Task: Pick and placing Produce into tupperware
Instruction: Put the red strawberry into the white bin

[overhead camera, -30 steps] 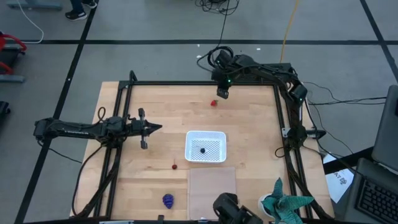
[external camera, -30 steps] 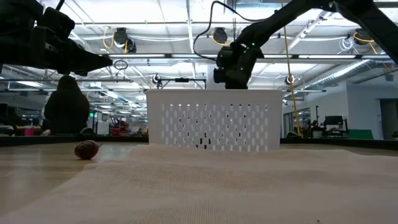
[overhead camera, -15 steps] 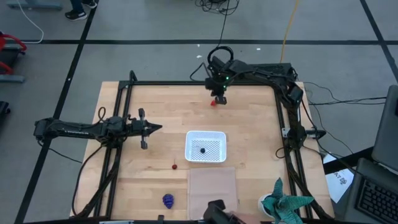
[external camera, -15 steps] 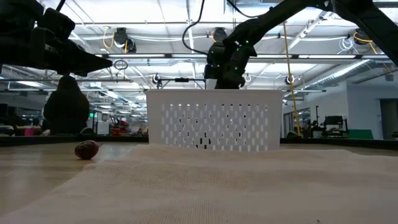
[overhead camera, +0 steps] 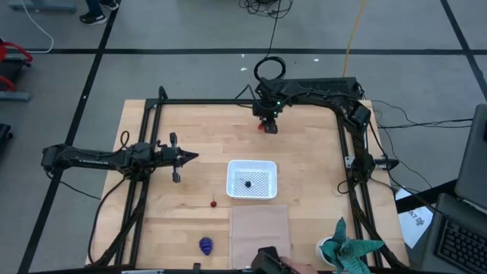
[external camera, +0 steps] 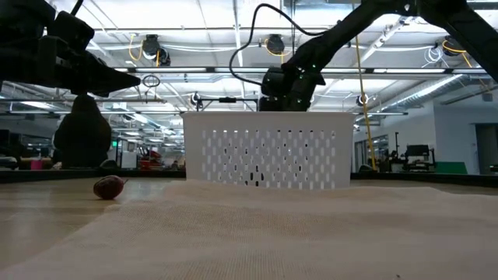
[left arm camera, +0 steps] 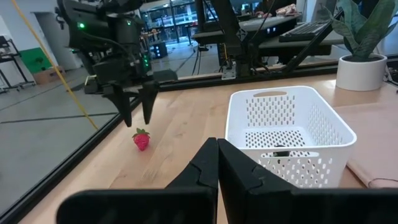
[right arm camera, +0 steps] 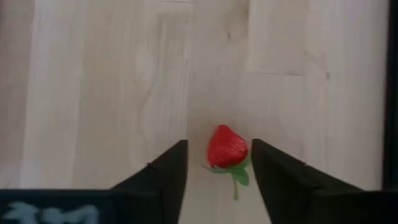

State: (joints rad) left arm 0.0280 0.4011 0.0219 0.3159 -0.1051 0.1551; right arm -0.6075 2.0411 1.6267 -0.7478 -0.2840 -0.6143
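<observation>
Right end effector (right arm camera: 214, 163) spread, above small red toy strawberry (right arm camera: 227, 148) on wooden tabletop (right arm camera: 93, 93); left end effector (left arm camera: 217, 163) pressed together.

You are seeing the strawberry (overhead camera: 262, 126) partly covered by the right gripper (overhead camera: 267, 122) from above. The tupperware (external camera: 265, 149) is hiding it in the low view. The grape bunch (overhead camera: 205, 245) is showing too small for detail.
</observation>
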